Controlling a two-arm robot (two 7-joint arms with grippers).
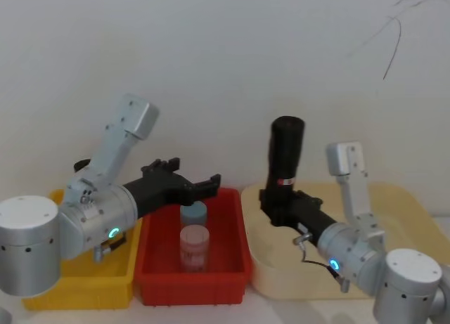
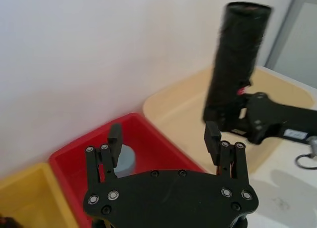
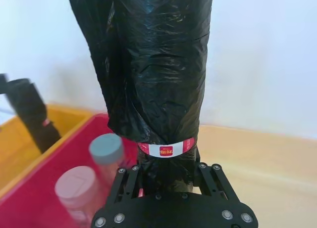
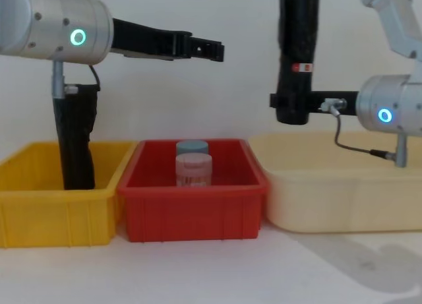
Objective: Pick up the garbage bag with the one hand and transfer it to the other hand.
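The garbage bag [image 1: 286, 152], a tall black roll with a red-and-white sticker [image 3: 167, 149], stands upright in the air above the cream tray [image 4: 343, 198]. My right gripper [image 1: 278, 197], on the blue-ringed wrist, is shut on the roll's lower end [image 4: 291, 105]. My left gripper [image 1: 195, 173], on the green-ringed wrist, is open and holds nothing. It hangs over the red bin [image 4: 191, 212], to the left of the roll and apart from it. In the left wrist view its fingertips [image 2: 212, 132] point toward the garbage bag [image 2: 237, 55].
Two capped jars [image 4: 193, 169] stand in the red bin. A second black roll [image 4: 76, 136] stands upright in the yellow bin [image 4: 53, 212] at the left. A white wall runs close behind the bins.
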